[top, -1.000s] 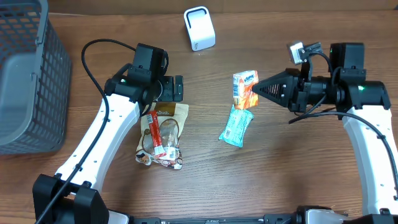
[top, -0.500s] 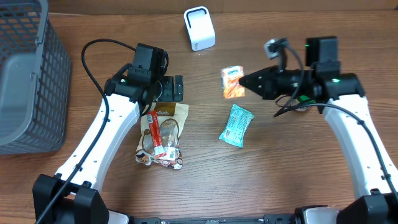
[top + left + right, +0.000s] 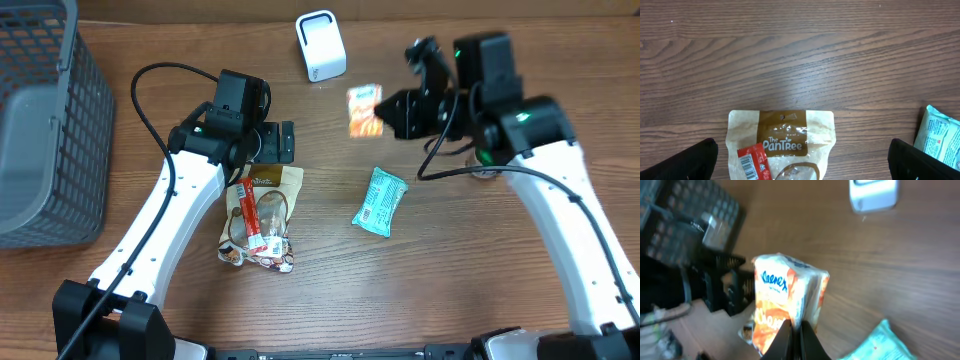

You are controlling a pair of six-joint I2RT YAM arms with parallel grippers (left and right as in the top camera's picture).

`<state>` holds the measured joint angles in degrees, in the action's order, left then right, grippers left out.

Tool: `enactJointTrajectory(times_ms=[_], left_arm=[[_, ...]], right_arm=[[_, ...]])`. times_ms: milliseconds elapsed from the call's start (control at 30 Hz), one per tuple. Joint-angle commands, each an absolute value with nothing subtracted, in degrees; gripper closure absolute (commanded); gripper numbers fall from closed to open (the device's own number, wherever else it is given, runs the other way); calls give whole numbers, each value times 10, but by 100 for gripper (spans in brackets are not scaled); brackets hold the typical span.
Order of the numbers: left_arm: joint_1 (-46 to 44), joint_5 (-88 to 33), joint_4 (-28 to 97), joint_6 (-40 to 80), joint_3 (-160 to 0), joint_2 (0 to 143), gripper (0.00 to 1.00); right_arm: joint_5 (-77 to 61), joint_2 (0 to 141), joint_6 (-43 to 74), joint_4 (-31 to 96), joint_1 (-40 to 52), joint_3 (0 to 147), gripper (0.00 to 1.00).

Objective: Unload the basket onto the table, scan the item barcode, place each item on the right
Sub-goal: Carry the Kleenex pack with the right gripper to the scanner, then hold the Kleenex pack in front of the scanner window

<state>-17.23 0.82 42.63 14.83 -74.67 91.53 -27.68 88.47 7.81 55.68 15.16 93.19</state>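
Orange-white tissue pack (image 3: 785,295) clamped in my R fingers (image 3: 784,345) nr white boxy scanner (image 3: 320,45), not yet scanned; L fingers (image 3: 685,160) apart.

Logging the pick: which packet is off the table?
The orange-and-white Kleenex pack, pinched in the right gripper near the white scanner; the teal packet and brown PanTree pouch lie flat on the table.

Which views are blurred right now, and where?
Overhead: right arm and tissue pack smeared, the rest sharp. Right wrist: whole frame soft, white scanner fuzzy. Left wrist: crisp, brown pouch lettering readable.
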Motion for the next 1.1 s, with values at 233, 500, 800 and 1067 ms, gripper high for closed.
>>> enactJointTrajectory(times_ms=[233, 500, 800, 1067], left_arm=[[-173, 4, 426, 154, -754, 911, 0], [-173, 4, 426, 154, -754, 911, 0], [-173, 4, 426, 154, -754, 911, 0], [-173, 4, 426, 154, -754, 911, 0]], right_arm=[[-133, 1021, 45, 692, 161, 1224, 97], [11, 1107, -50, 589, 204, 1229, 96], [102, 1230, -161, 461, 240, 1228, 96], [157, 1316, -185, 350, 240, 1227, 97]])
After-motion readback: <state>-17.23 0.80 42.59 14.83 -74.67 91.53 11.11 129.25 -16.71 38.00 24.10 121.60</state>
